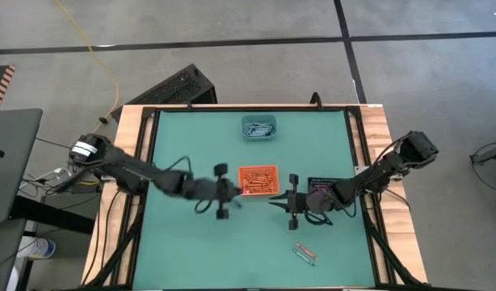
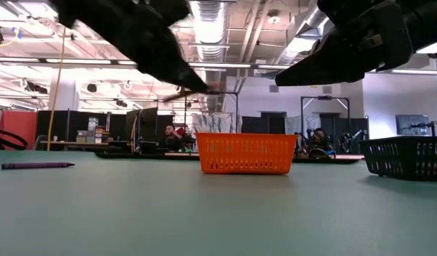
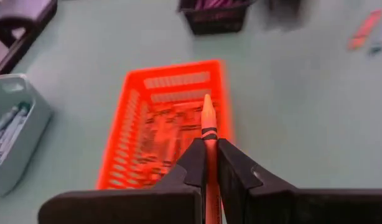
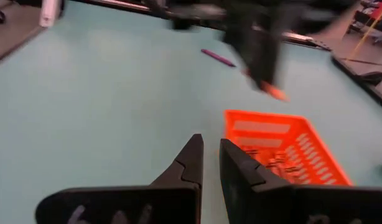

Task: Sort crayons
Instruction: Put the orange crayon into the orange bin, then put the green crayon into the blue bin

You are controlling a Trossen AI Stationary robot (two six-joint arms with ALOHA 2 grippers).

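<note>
Left gripper [image 3: 208, 163] clamped on one orange wax crayon [image 3: 208, 121], pointed tip sticking out forward past the fingertips, held in the air just beside the near edge of the square orange plastic mesh tray [image 1: 257, 179]; in the left wrist view the crayon tip sits over the tray's interior, where more orange crayons [image 3: 169, 127] lie on the tray floor; in the high view the left gripper [image 1: 229, 192] is just at the tray's left lower corner; low view shows it above the orange tray [image 2: 245, 153], crayon tip a blur.

Right gripper [image 4: 209, 163] hovers over bare green bench [image 1: 191, 242] just right of the orange tray, fingers nearly together with a narrow slit between, nothing in them; high view puts the right gripper [image 1: 275, 200] below the tray's right corner, well apart from the held crayon.

Teal square tray [image 1: 258, 127] near the far bench edge holds blue-grey crayons [image 1: 258, 126]; black mesh tray [image 1: 322, 184] sits right of the orange one, partly under the right arm, purple-pink crayons inside [image 3: 211, 5].

Loose on the bench: two crayons, one orange-red and one blue-grey [image 1: 305, 254], side by side towards the near right; one purple crayon [image 2: 37, 166] lying flat at the left in the low view.
</note>
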